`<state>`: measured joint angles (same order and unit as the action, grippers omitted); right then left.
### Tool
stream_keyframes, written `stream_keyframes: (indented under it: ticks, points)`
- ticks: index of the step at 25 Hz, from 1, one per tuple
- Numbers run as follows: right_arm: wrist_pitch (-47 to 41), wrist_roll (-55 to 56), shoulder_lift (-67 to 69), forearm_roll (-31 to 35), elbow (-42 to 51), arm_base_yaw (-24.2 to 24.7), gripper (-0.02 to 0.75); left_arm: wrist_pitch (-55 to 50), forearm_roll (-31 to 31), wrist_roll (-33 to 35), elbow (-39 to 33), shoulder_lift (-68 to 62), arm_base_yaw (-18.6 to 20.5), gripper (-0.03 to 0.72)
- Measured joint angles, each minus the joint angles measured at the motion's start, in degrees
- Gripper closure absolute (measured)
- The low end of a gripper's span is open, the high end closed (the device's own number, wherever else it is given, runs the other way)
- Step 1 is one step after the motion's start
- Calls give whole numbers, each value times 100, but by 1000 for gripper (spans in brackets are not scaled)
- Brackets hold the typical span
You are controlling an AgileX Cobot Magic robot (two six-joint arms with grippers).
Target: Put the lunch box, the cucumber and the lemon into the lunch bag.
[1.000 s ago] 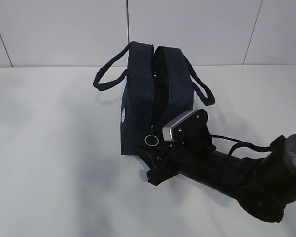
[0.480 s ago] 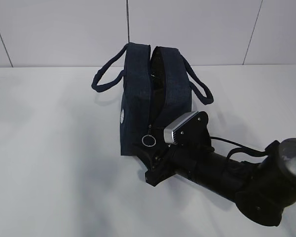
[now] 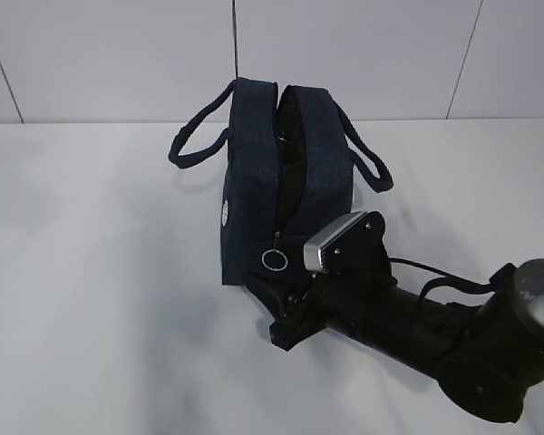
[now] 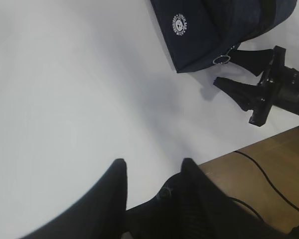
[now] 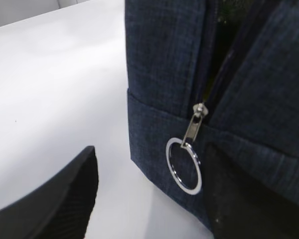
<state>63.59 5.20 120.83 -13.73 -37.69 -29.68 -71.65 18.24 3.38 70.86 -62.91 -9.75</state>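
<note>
The navy lunch bag [image 3: 286,172] stands on the white table with its top zipper parted and a dark gap showing. Its silver ring pull [image 3: 274,260] hangs at the near end. My right gripper [image 3: 270,288] is open at that end, low on the table. In the right wrist view the right gripper [image 5: 150,152] straddles the bag's [image 5: 169,64] lower corner, the ring pull [image 5: 184,165] hanging free between its fingers. My left gripper [image 4: 153,167] is open and empty, far from the bag [image 4: 204,30]. The lunch box, cucumber and lemon are out of view.
The white table's edge runs past my left gripper, with a brown wooden surface [image 4: 274,164] and black cables beyond it. A tiled wall [image 3: 344,54] rises behind the bag. Its two loop handles [image 3: 195,145] stick out to both sides.
My right arm has hardly moved. The bag has hardly moved. Both grippers' openings look the same.
</note>
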Motion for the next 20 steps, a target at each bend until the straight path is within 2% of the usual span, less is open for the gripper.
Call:
stream_keyframes:
  ticks: [4, 11, 16, 20]
  points:
    - [0, 0, 0, -12, 11, 0, 249, 0, 24, 0, 0, 0, 0, 449]
    - [49, 0, 0, -478, 11, 0, 249, 0, 24, 0, 0, 0, 0, 449]
    - [140, 0, 0, -32, 11, 0, 249, 0, 29, 0, 0, 0, 0, 449]
    - [163, 8, 0, 46, 11, 0, 249, 0, 38, 0, 0, 0, 0, 449]
